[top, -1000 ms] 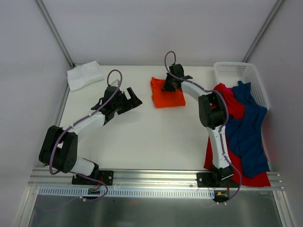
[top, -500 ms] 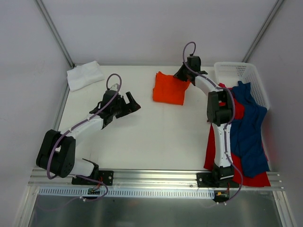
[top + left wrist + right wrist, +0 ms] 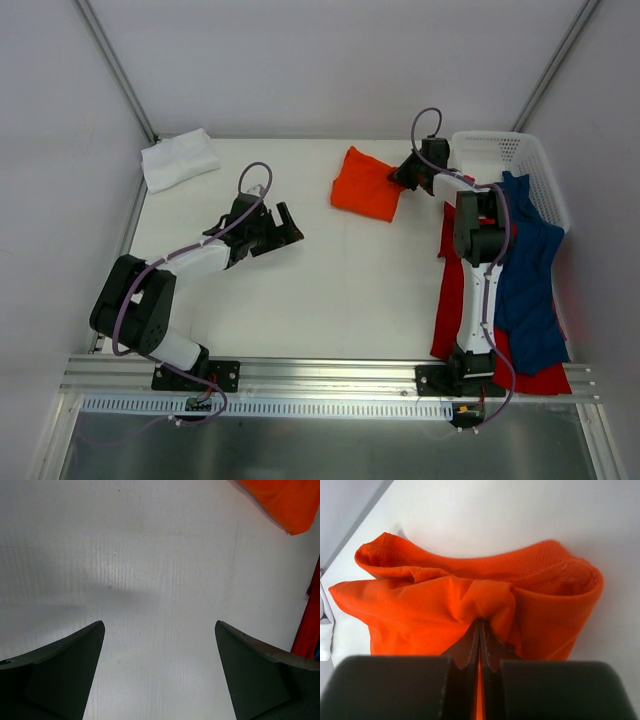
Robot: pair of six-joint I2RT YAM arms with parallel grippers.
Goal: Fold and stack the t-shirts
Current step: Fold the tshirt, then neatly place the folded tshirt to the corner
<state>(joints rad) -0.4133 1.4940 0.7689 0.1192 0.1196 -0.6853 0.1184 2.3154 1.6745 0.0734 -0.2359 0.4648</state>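
The folded orange t-shirt lies on the table at my right gripper, which is shut on its right edge near the table's far side. In the right wrist view the jaws pinch bunched orange cloth at the gripper. My left gripper is open over bare table left of centre, nothing between its fingers; a corner of the orange shirt shows at that view's top right. A folded white t-shirt lies at the far left corner. The red t-shirt and dark blue t-shirt lie crumpled along the right side.
A white perforated basket stands at the far right corner, with the blue and red cloth spilling over its near rim. Metal frame posts rise at both far corners. An aluminium rail runs along the near edge by the arm bases.
My right gripper has dragged the orange shirt to the right, towards the basket. The left gripper has drifted slightly nearer and lower, staying open.
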